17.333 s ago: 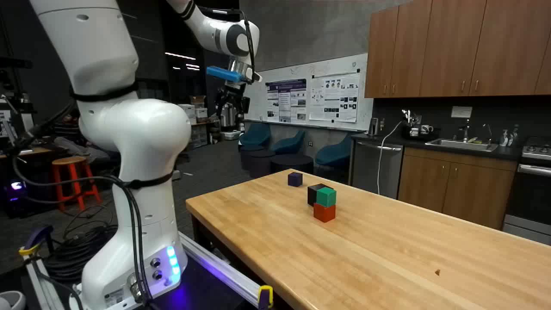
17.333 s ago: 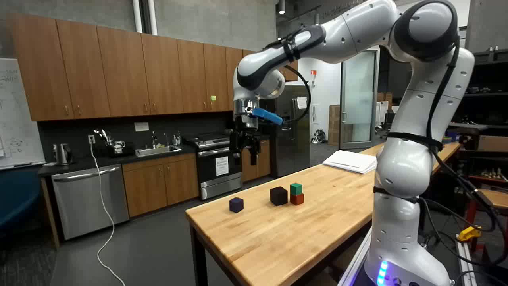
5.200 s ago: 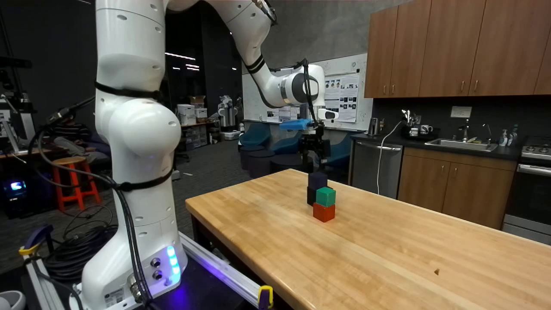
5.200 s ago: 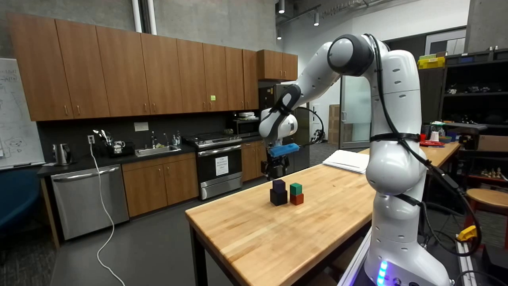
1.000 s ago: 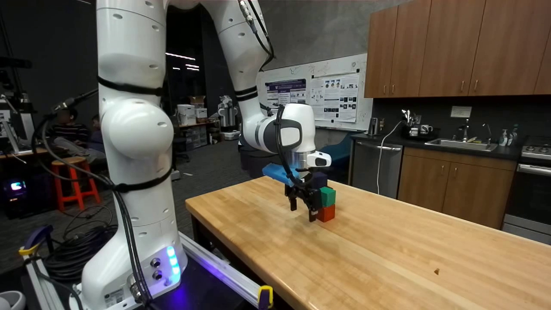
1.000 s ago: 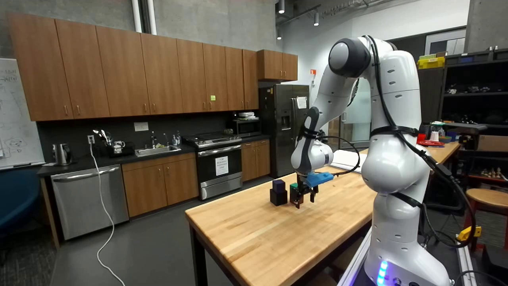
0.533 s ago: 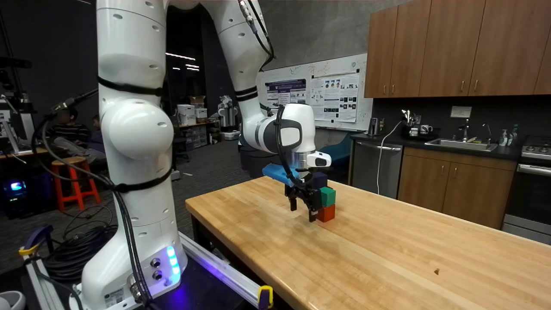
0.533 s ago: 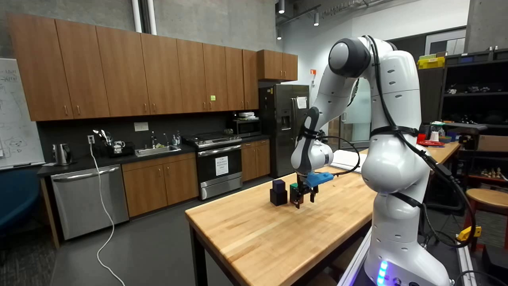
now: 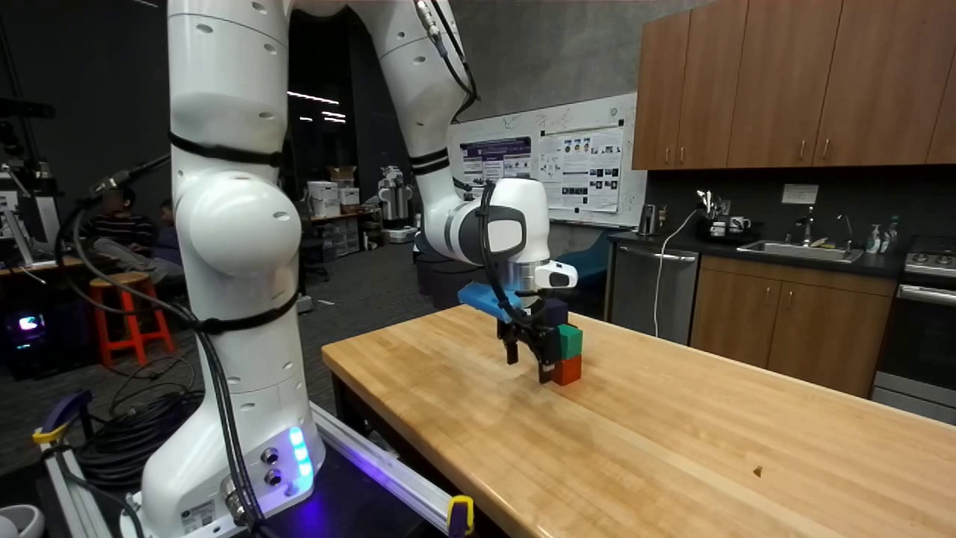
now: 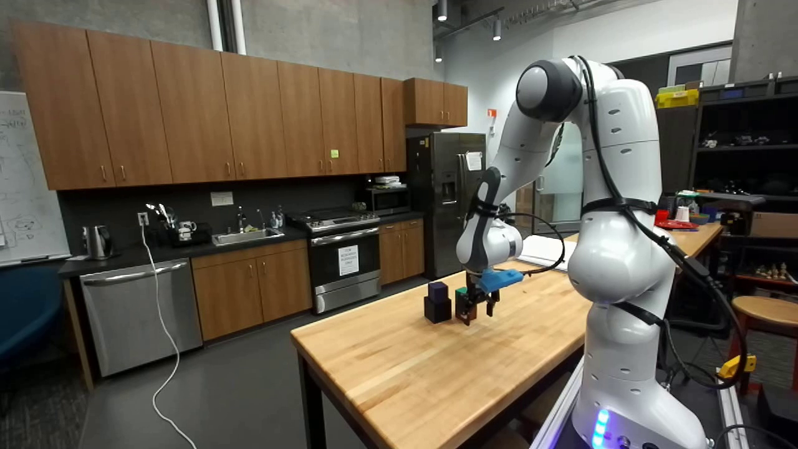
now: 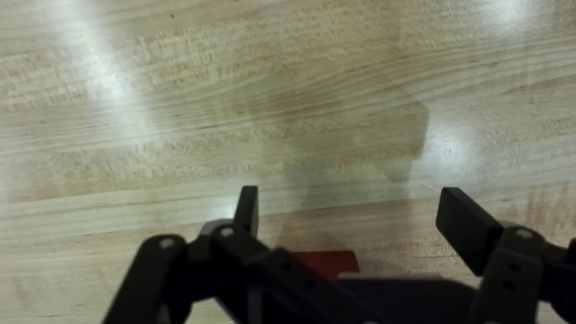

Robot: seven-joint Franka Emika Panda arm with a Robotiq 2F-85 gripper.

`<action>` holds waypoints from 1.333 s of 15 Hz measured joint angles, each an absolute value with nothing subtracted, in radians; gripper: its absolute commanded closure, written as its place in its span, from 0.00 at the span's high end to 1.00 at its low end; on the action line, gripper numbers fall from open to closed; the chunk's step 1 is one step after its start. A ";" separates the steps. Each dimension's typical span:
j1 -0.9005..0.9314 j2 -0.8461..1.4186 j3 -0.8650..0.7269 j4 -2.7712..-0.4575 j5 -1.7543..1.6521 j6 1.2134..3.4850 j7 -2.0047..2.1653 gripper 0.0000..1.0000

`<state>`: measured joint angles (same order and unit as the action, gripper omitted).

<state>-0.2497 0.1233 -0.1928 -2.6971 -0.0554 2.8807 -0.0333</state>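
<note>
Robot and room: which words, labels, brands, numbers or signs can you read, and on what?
No text reads clearly.
Sheet on the oven: too blurred.
Purple-topped poster: print too small.
White poster: print too small.
Whiteboard: handwriting too faint.
Label on the robot base: too small.
Paper on the fridge: too small.
Green cabinet note: too small.
Wall notice: too small.
Wrist view: no text.

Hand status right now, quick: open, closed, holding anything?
Hand: open, holding nothing; red block right beside it, contact can't be told.
</note>
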 measured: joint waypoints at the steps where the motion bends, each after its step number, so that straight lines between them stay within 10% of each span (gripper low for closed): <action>1: -0.250 0.124 -0.194 -2.695 -0.055 2.881 -0.033 1.00; 20: -0.365 0.206 -0.084 -2.679 0.072 3.056 -0.159 1.00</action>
